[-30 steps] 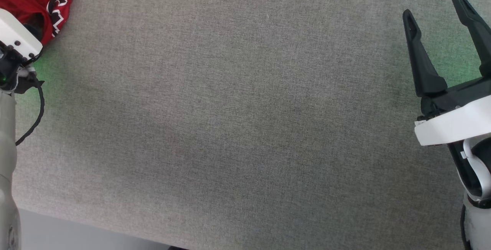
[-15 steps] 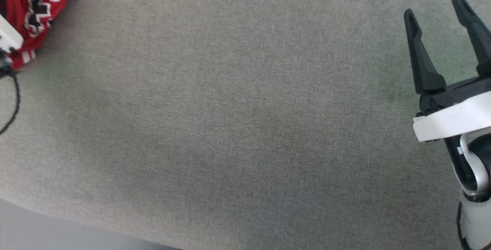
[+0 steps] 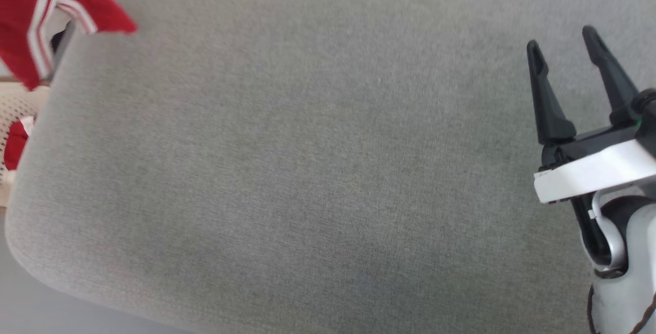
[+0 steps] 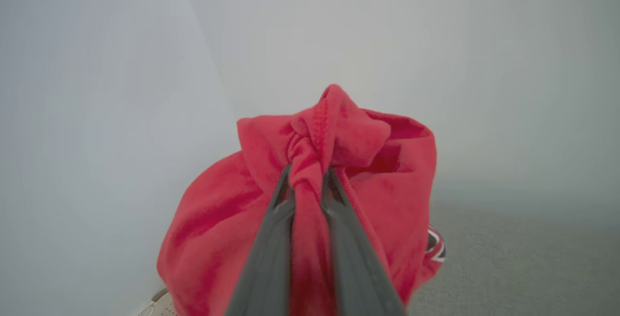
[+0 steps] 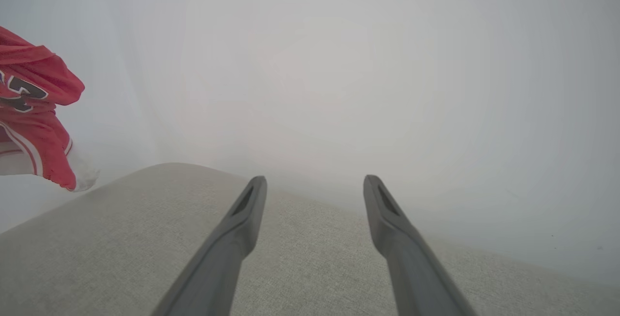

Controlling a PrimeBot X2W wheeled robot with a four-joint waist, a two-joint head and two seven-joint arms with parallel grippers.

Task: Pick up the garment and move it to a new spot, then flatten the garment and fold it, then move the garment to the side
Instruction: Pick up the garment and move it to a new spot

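Up at the frame's upper left, the garment [image 3: 36, 11] is seen dangling past the grey cushion [image 3: 307, 170], a fold pinched tight in the left gripper [image 4: 307, 173]. Lower right, the right gripper [image 3: 561, 39] is spread wide.

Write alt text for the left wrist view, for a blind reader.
The left claw is shut on a bunched fold of the red garment, which drapes around its two dark fingers. A grey fabric surface lies at the lower right.
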